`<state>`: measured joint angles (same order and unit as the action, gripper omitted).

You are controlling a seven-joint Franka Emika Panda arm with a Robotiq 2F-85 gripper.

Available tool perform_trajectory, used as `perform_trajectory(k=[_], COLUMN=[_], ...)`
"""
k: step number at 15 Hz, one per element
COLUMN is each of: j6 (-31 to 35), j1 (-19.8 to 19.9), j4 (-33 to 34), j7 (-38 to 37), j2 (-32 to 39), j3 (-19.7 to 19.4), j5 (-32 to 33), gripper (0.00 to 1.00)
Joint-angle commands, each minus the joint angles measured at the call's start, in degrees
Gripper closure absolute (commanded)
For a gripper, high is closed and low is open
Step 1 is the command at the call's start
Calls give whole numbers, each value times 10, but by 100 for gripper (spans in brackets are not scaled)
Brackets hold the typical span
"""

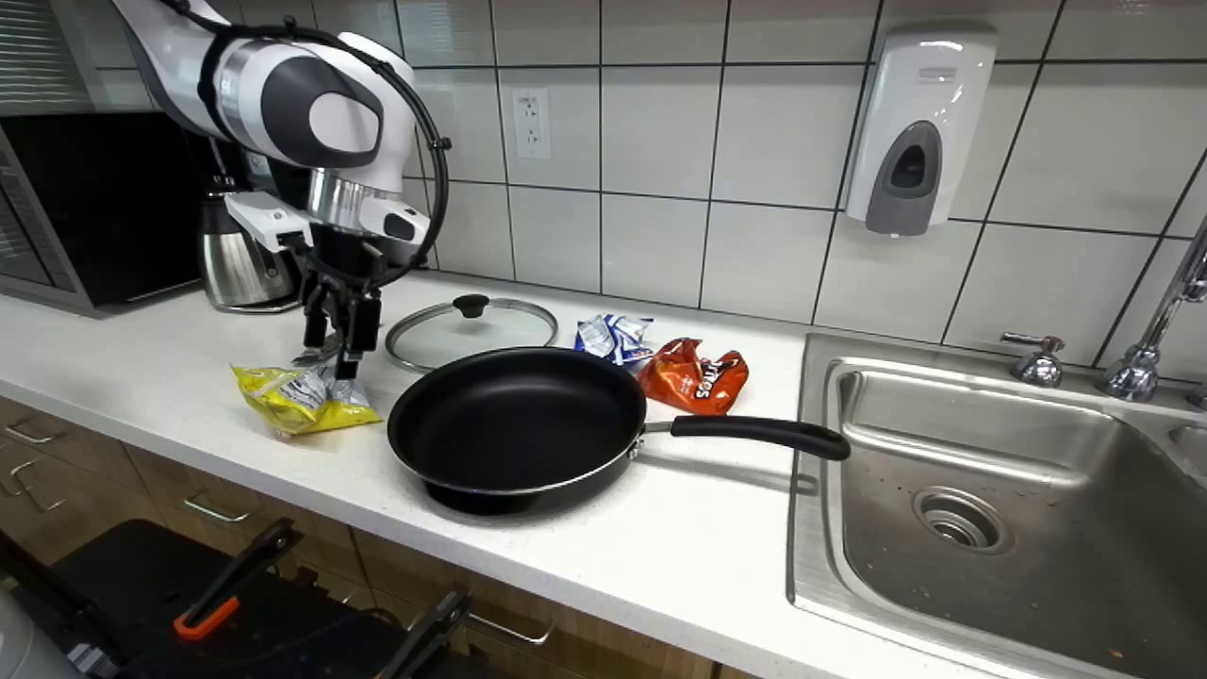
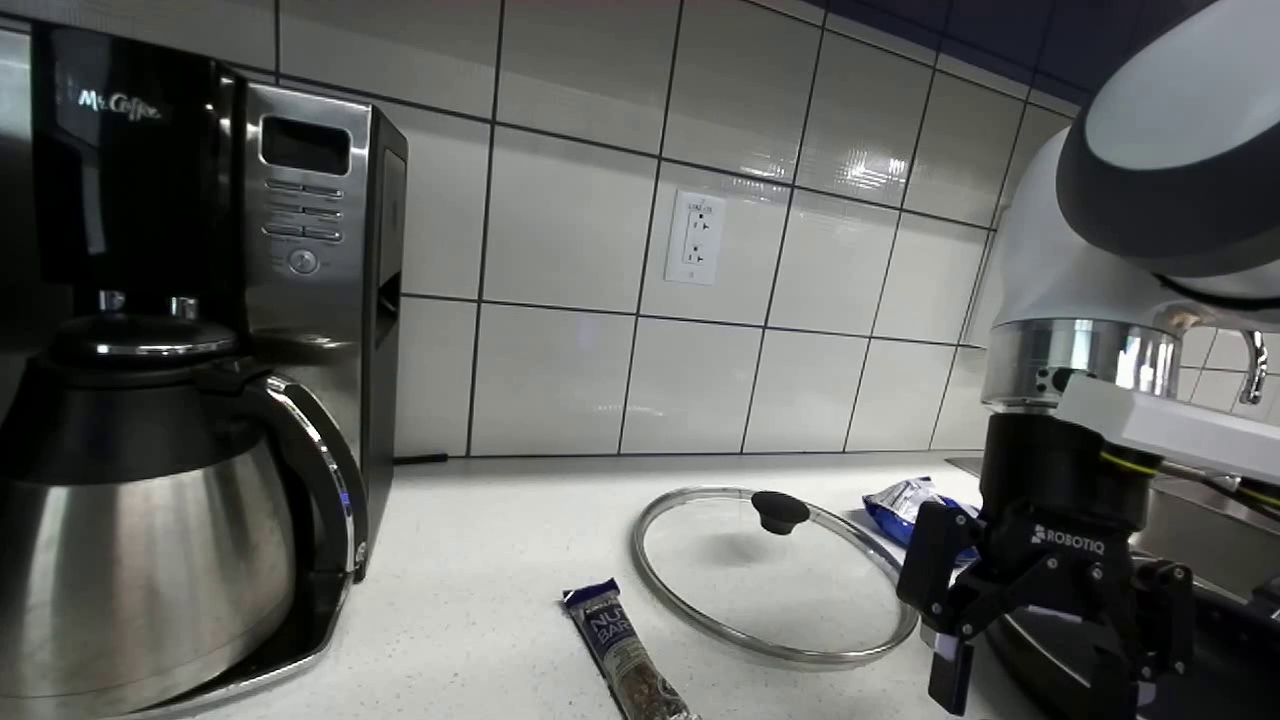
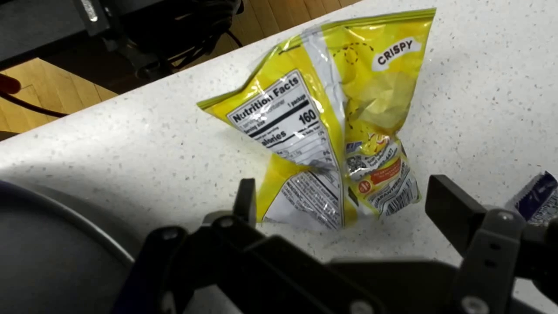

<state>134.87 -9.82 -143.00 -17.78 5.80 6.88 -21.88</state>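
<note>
Pale wall tiles (image 1: 660, 132) rise behind a white counter (image 1: 698, 547), where a black pan (image 1: 519, 420) sits by a glass lid (image 2: 775, 580). Spread wide and holding nothing, the claw (image 3: 341, 198) hangs close to a yellow snack bag (image 3: 329, 126) beside the pan, near a nut bar (image 2: 625, 650).

Glossy yellow bag (image 3: 331, 131) (probably plastic film).
</note>
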Motion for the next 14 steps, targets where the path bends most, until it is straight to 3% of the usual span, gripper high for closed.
perform_trajectory(k=[1,13,14], j6=[2,-14,-15], j1=[10,10,10], j4=[-8,2,3], j7=[12,23,24], j2=[-9,3,4], j3=[3,5,5], j5=[-19,-26,-25], gripper=[0,0,25])
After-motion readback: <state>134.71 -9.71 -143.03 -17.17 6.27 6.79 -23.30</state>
